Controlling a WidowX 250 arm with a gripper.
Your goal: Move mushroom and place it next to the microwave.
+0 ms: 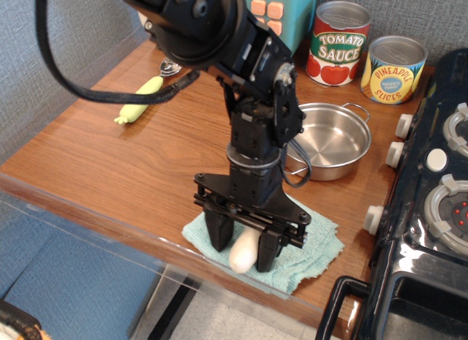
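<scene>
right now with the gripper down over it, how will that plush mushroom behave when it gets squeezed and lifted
The mushroom looks soft and stuffed, so it will probably squash between the gripper fingers rather than resist. It seems light for its size. It lies on a loose teal cloth, which might bunch or drag along if a finger catches it.
</scene>
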